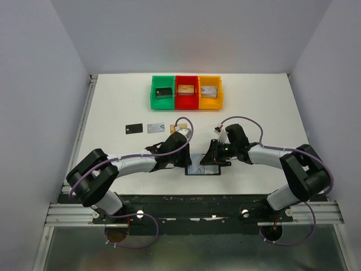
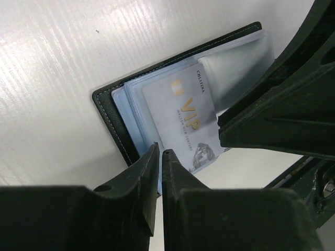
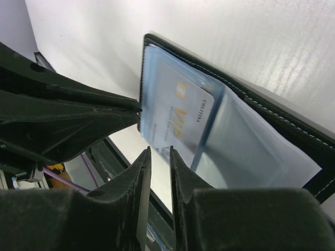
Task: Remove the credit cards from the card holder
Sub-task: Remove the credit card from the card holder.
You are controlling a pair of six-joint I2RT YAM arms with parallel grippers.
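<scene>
The card holder lies open on the table between my two grippers, black with blue-grey sleeves. It also shows in the left wrist view and the right wrist view. A silver-grey VIP card sticks partway out of a sleeve, and the right wrist view shows it too. My left gripper is shut, its tips at the holder's left edge. My right gripper is narrowly open, its tips just short of the card's corner. A black card and a silver card lie on the table to the left.
Green, red and yellow bins stand side by side at the back, each holding a block. The dark rail of the table's front edge runs just below the holder.
</scene>
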